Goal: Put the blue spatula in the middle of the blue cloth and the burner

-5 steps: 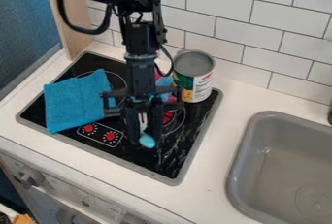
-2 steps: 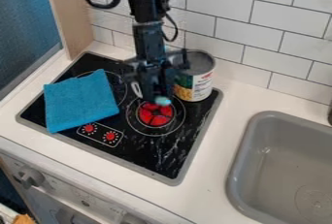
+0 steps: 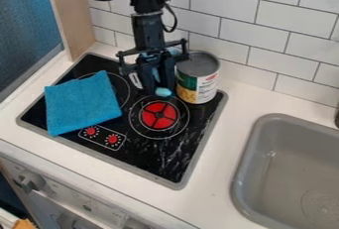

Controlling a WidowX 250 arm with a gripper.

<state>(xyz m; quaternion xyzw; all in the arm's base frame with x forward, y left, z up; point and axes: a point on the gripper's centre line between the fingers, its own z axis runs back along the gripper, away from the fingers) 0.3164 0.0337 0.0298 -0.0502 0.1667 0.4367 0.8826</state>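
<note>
Clock directions are as seen from the camera, taken from the round red burner with a black cross (image 3: 159, 115), set in the black glass stovetop (image 3: 175, 158). The black two-finger hand (image 3: 155, 88) hangs down at twelve o'clock, near the burner's outer ring, just beside the metal can with a green, white and yellow label (image 3: 197, 85). The hand is nearly closed and grips the blue spatula; whether it touches the can cannot be told. The blue spatula (image 3: 163, 92) shows its rounded light-blue end at the hand's lower end, at twelve o'clock, with more light blue showing amid the hand's black parts. Whether the spatula touches the glass cannot be told.

The flat, square blue cloth (image 3: 81, 104) lies at nine o'clock, apart from the hand, and partly covers a second ring at ten o'clock. The can stands between one and two o'clock. Two small red knobs (image 3: 112, 139) sit at eight o'clock, just beside the cloth's lower edge. The white bench (image 3: 228, 129) surrounds the stovetop, and the rectangular grey sink (image 3: 281, 178) is set into it at four o'clock. White wall tiles (image 3: 268, 32) rise beyond the bench.
</note>
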